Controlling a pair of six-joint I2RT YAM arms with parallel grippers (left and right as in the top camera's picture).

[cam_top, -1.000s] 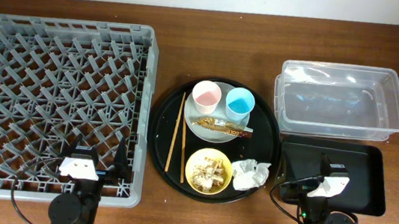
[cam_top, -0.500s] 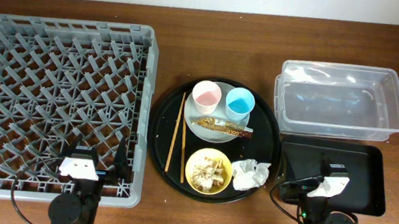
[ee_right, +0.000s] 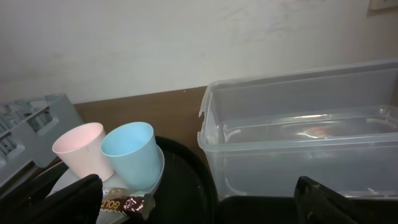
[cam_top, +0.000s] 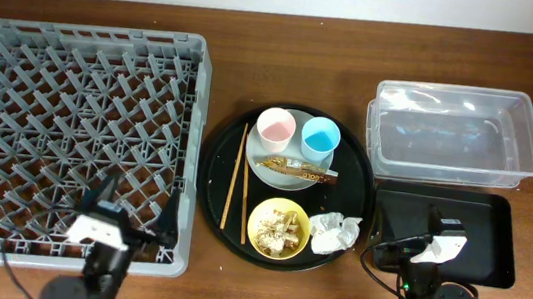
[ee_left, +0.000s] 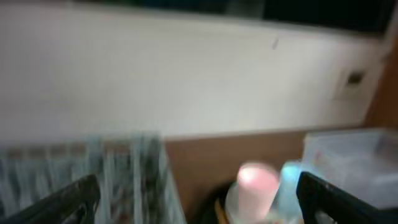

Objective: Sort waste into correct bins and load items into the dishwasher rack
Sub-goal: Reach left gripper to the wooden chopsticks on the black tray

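Tilted and raised since half a second ago: left gripper [cam_top: 138, 202], released, fingers spread over the near edge of the one grey dishwasher rack [cam_top: 71, 97]; wrist view there smeared by blur. To the rack's right, one round black tray [cam_top: 216, 164] carrying two chopsticks [cam_top: 234, 181] laid nearly parallel; one pale plate [cam_top: 278, 182] bearing one pink cup [cam_top: 275, 126], one blue cup [cam_top: 319, 135] and one brown-gold wrapper [cam_top: 294, 169]; one yellow bowl [cam_top: 252, 230] holding beige food scraps [cam_top: 278, 223]; one crumpled napkin [cam_top: 335, 231] just beside the bowl. Farther right, one clear tub [cam_top: 446, 168] and, nearer the robot, one flat black tray [cam_top: 488, 240], its near-left part hidden under the right arm. Right gripper [ee_right: 199, 183] likewise released, fingers wide apart. All resting on a brown wooden worktop [cam_top: 290, 31].
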